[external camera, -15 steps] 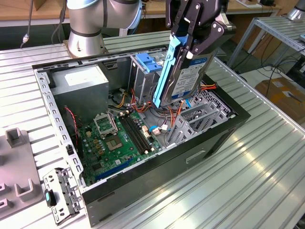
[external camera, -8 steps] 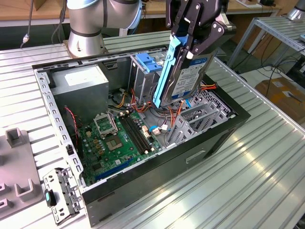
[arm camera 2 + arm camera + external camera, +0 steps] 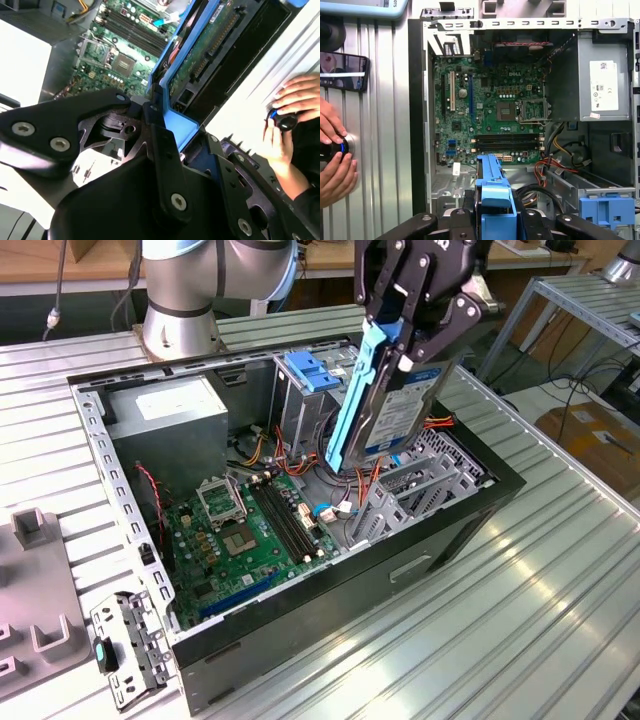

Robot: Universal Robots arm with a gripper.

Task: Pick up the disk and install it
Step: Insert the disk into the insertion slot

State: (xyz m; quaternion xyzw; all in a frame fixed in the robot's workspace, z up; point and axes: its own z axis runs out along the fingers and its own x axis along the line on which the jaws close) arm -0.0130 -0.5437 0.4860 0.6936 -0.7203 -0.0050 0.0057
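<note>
Taking the exterior view as a clock face, a ribbed metal table [image 3: 540, 620] runs under everything, and the open computer case [image 3: 300, 625] lies on it across the middle. The robot arm's base [image 3: 180, 290] stands on the table at 11 o'clock, behind the case. Inside the case the grey power-supply box [image 3: 170, 415] sits at 10 o'clock and the green motherboard [image 3: 250, 540] at 7 o'clock, beside it. A tall metal cage [image 3: 300, 405] rises at 12 o'clock with a blue latch [image 3: 312, 372] on top

The disk [image 3: 400, 410] hangs at 1 o'clock, above the case's drive bays [image 3: 420, 480], standing on edge and tilted, its blue carrier frame [image 3: 350, 410] facing the cage. Its lower end dips towards the bays; whether it touches them cannot be told. The gripper [image 3: 400, 350] is clamped on the disk's upper end, black fingers pressing both sides

In the second wrist view the green motherboard [image 3: 210, 45] shows beyond the gripper [image 3: 165, 150], and a person's hand [image 3: 300, 95] rests on the table beside the case. In the first wrist view two hands [image 3: 335, 170] cup a small dark knob [image 3: 332, 147] near a phone [image 3: 345, 70]
</note>
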